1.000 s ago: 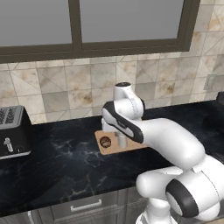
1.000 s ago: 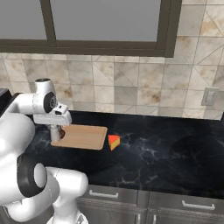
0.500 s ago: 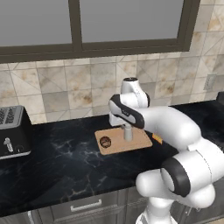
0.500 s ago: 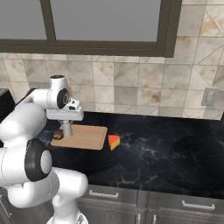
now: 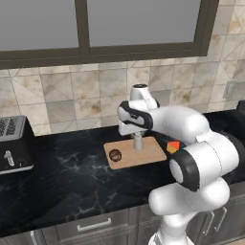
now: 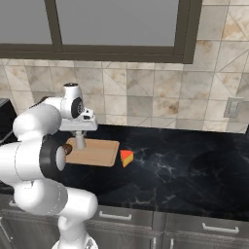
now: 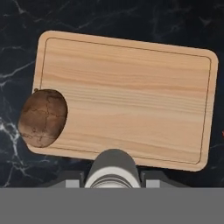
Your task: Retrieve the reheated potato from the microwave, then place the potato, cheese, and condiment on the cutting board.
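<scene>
Rough cracked brown potato (image 7: pixel 43 117) on pale cutting board (image 7: pixel 131 100)

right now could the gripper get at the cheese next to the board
Probably not yet. The path looks free: the cheese lies on bare counter just off the cutting board, nothing on top or between. But the gripper is shut on the condiment above the board, so it must set that down first.

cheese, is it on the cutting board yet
No, the cheese lies on the black counter just off the right end of the cutting board in the right base view.
</scene>
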Controlling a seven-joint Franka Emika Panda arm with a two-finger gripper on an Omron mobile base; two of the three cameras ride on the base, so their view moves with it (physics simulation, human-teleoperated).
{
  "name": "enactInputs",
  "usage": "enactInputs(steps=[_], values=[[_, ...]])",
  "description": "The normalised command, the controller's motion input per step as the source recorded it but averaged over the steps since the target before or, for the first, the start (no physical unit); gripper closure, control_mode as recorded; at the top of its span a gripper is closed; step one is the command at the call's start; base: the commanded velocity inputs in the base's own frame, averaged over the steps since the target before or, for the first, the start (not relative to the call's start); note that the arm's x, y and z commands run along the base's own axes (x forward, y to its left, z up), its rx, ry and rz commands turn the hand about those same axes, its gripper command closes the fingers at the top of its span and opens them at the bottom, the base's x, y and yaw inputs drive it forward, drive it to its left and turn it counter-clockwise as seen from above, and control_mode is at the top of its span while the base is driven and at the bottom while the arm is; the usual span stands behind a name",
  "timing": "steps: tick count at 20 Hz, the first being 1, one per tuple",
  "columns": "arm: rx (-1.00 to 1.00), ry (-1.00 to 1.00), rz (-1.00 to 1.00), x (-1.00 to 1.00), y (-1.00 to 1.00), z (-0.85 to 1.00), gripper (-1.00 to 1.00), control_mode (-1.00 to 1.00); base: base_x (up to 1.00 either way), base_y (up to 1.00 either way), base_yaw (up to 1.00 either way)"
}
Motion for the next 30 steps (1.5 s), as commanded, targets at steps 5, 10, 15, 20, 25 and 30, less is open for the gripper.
enactInputs(steps=[5, 10, 15, 20, 25, 30], values=[[0.00, 0.00, 0.05, 0.18, 0.09, -0.18, 1.00, -1.00, 0.00, 0.00, 0.00], [0.00, 0.00, 0.00, 0.02, 0.16, -0.26, 1.00, -1.00, 0.00, 0.00, 0.00], [0.00, 0.00, 0.00, 0.08, 0.03, -0.32, 1.00, -1.00, 0.00, 0.00, 0.00], [0.00, 0.00, 0.00, 0.10, 0.00, -0.26, 1.00, -1.00, 0.00, 0.00, 0.00], [0.00, 0.00, 0.00, 0.10, 0.01, -0.16, 1.00, -1.00, 0.00, 0.00, 0.00], [0.02, 0.00, 0.00, 0.09, 0.01, -0.15, 1.00, -1.00, 0.00, 0.00, 0.00]])
